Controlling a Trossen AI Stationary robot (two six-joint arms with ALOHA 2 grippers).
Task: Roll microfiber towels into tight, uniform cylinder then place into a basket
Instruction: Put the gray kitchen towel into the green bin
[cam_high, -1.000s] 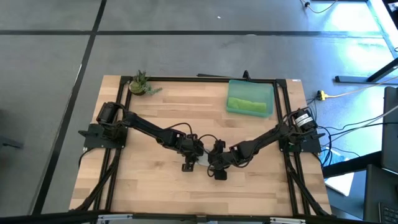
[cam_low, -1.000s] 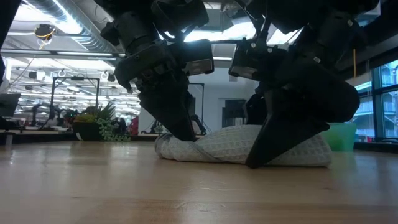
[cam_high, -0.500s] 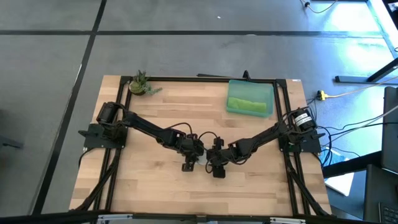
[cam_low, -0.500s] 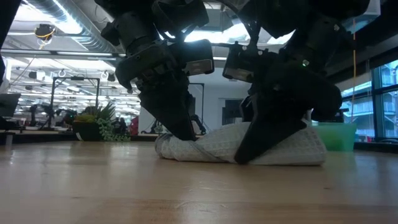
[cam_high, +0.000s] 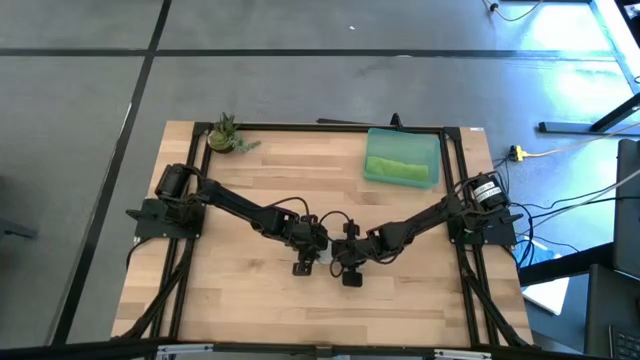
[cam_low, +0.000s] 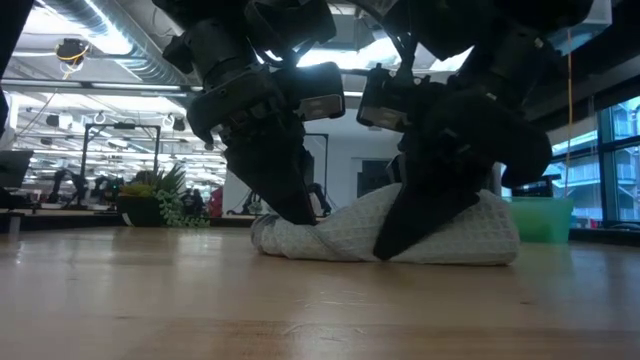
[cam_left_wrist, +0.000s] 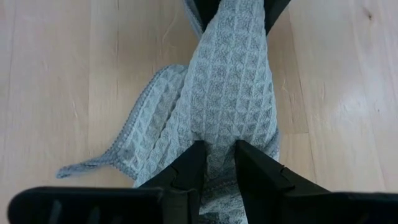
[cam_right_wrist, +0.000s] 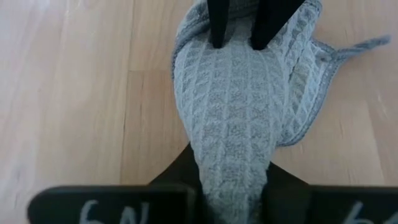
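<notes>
Right gripper (cam_low: 400, 235) was closed on grey towel (cam_low: 390, 235) roll. Both jaws nearly closed, pinched on roll ends at counter (cam_high: 240, 290) centre, left gripper (cam_low: 295, 212) opposite, likely for lift. Lime towel (cam_high: 400, 167) lay inside basket (cam_high: 437, 150).

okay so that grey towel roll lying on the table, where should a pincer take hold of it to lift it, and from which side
Grip the grey towel across its thick rolled body from above, one pincer near each end, fingers straddling the roll. It lies flat and elongated on the table, so only the top is open. Avoid the loose hemmed flap, which would likely unroll. The left pincer and right pincer already grip it this way.
</notes>
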